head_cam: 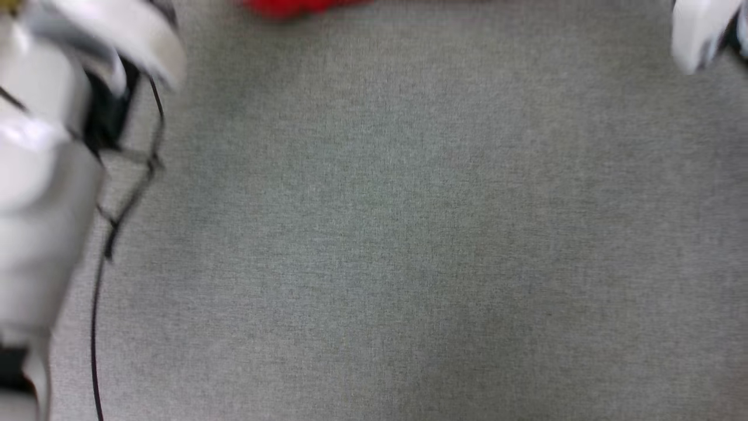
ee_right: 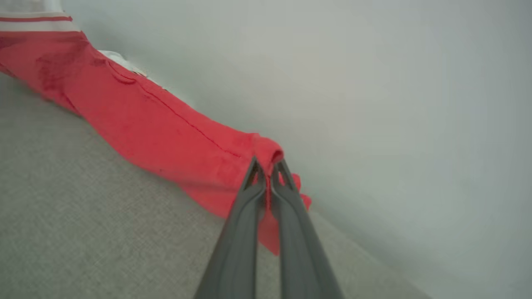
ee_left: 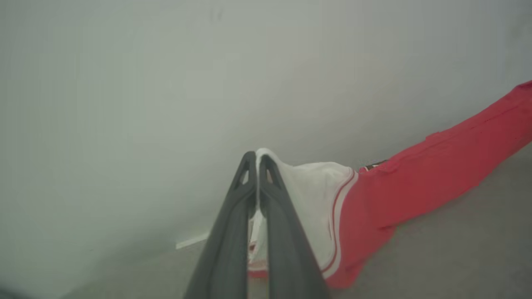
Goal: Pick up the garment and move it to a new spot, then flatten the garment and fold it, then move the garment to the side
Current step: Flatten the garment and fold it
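Jersey (ee_left: 415,182) carry on two pinches, low over grey woven surface (head_cam: 374,234).
Grips white sleeve (ee_left: 311,195) with left end effector (ee_left: 257,160), fingers (ee_left: 232,232) pressed together on cloth; pinches red corner (ee_right: 266,151) with right end effector (ee_right: 268,164) the same way. Spans between both, middle hanging clear of surface beside pale wall (ee_left: 124,83). Looks mid-move toward new spot. Hold both pinches firm, travel at matching pace and height, spread just enough to take out slack, then lower one long edge first and draw back so cloth lands flat, not bunched. Watch thin bite at sleeve tip: may slip under tension.
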Tool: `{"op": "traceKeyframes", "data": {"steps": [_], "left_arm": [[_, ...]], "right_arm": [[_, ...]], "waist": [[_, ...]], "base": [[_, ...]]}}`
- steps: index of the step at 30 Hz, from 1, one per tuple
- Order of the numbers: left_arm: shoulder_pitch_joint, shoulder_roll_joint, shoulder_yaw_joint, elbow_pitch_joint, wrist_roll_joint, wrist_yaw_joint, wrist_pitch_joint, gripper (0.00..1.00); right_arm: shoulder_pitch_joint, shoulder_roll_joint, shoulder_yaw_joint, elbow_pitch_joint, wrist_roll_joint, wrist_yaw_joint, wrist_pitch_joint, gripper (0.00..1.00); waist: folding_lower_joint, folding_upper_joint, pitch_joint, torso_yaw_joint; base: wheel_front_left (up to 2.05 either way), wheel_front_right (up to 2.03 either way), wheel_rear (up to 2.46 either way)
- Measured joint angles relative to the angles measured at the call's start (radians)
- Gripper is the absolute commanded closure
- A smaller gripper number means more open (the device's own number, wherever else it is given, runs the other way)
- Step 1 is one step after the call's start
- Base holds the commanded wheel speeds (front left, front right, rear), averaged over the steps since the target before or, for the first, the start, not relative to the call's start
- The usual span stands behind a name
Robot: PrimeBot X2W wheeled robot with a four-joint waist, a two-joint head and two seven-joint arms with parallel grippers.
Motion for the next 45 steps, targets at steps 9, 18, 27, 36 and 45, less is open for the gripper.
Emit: {"op": "traceKeyframes", "data": {"steps": [9, 18, 27, 36, 45], "left_arm": [[0.453, 0.021, -0.038, -0.198, -0.038, 0.094, -0.015, 1.0], [0.851, 0.097, -0.046, -0.405, -0.109, 0.214, -0.003, 1.0], [1.183, 0.159, -0.036, -0.57, -0.197, 0.335, 0.015, 1.0], [1.394, 0.184, -0.042, -0.669, -0.262, 0.409, 0.031, 1.0], [1.421, 0.218, -0.052, -0.684, -0.254, 0.408, 0.049, 1.0]], "right_arm": [[0.317, -0.041, 0.058, -0.051, 0.1, 0.0, -0.059, 1.0], [0.605, -0.106, 0.039, -0.128, 0.154, 0.0, -0.093, 1.0], [0.888, -0.168, -0.064, -0.225, 0.161, 0.0, -0.082, 1.0], [1.213, -0.192, -0.237, -0.364, 0.12, 0.0, -0.012, 1.0], [1.402, -0.135, -0.42, -0.513, 0.035, 0.0, 0.094, 1.0]], "waist": [[0.0, 0.0, -0.113, -0.008], [-0.0002, 0.0, -0.257, -0.021], [-0.0004, 0.0, -0.397, -0.03], [-0.0004, 0.0, -0.493, -0.018], [-0.0003, 0.0, -0.509, -0.004]], "base": [[0.0, 0.0, 0.0], [0.0, 0.0, 0.0], [0.0, 0.0, 0.0], [0.0, 0.0, 0.0], [0.0, 0.0, 0.0]]}}
